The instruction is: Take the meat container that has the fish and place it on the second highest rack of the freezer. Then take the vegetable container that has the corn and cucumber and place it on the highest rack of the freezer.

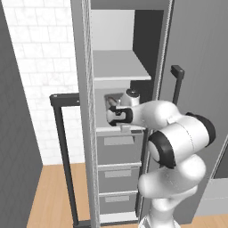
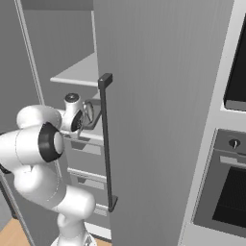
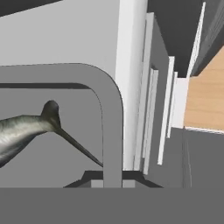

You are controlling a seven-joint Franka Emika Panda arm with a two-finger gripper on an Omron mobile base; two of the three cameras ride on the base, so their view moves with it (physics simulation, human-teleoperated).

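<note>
The meat container (image 3: 111, 127), a dark-grey tray with the fish (image 3: 26, 129) lying in it, is gripped by its rim in the tool (image 3: 113, 177), whose jaws are closed narrowly on the tray's edge. In the left base view the tray (image 1: 111, 101) is seen inside the open freezer (image 1: 122, 71), at the level of the second rack from the top (image 1: 116, 129), under the highest rack (image 1: 120, 67) and above the grey drawers (image 1: 118, 149).

The step in hand is judged to be the setting-down of the tray on that rack. It would be done well if the tray were kept level, so that the fish is not tipped out, and carried far enough in that its whole base is borne by the rack. Only then should the rim be released and the tool drawn straight back, clear of the door's black handle (image 2: 106, 139). Whether the base already touches the rack cannot be told.
</note>
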